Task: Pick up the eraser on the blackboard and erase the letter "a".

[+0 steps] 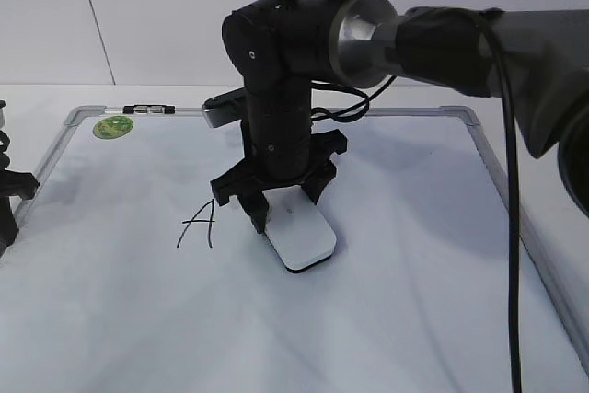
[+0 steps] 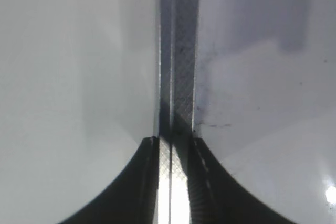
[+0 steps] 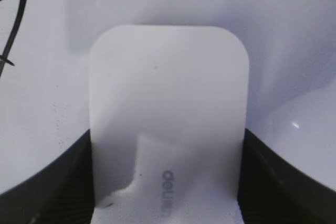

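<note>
Eraser (image 1: 302,236) lies flat on the blackboard (image 1: 405,319), right of the capital A (image 1: 199,225); I see my right gripper (image 3: 167,182) jaws flanking it, probably clamped, for wiping.

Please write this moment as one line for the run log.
phase: wiping | right gripper: shut on eraser | eraser: flat on whiteboard, right of capital A | small a: not visible | left gripper: holding board frame

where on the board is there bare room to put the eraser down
Bare board: the wide right stretch of the blackboard between the eraser and the frame, and the near strip below the capital A. Crowded: the middle, where the right gripper straddles the eraser beside the A.
</note>
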Available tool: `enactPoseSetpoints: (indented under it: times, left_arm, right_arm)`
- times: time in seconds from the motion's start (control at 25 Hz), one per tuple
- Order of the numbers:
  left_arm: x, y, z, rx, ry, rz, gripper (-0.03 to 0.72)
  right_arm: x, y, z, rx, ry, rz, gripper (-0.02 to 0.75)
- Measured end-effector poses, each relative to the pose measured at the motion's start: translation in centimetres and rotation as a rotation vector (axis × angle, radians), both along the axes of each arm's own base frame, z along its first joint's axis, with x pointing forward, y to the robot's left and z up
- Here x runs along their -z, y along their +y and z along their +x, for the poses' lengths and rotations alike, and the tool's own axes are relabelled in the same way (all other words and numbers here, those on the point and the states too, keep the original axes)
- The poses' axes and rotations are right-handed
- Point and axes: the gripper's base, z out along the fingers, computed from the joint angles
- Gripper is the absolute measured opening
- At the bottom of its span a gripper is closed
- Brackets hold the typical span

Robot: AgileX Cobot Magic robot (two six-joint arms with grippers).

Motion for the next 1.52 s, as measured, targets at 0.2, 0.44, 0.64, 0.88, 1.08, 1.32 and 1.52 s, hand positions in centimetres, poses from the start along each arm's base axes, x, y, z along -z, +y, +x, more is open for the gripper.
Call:
enactPoseSetpoints:
  times: [0.2,0.44,0.64,0.88,1.08,1.32,1.52]
  left_arm:
    - [0.0,0.0,0.0,0.000,0.000,0.000,0.119]
    - [0.0,0.0,0.0,0.000,0.000,0.000,0.119]
    - [0.0,0.0,0.0,-0.001,0.000,-0.001,0.119]
    - [0.0,0.0,0.0,-0.001,0.000,-0.001,0.119]
    - [0.0,0.0,0.0,-0.001,0.000,-0.001,0.119]
    - [0.0,0.0,0.0,-0.001,0.000,-0.001,0.119]
    - [0.0,0.0,0.0,0.001,0.002,0.000,0.119]
  right_arm:
    - [0.0,-0.1,0.1,-0.003,-0.018,-0.020,0.522]
    - [-0.1,0.0,0.0,-0.012,-0.034,-0.037,0.522]
    - [-0.2,-0.8,0.6,0.009,-0.040,-0.039,0.522]
    - [-0.2,-3.7,2.7,0.083,-0.045,-0.045,0.522]
    - [-0.3,-4.2,3.1,0.108,-0.033,-0.024,0.522]
    - [-0.2,-4.1,3.0,0.115,-0.004,0.015,0.522]
    - [-0.2,-2.7,2.1,0.076,-0.009,0.008,0.522]
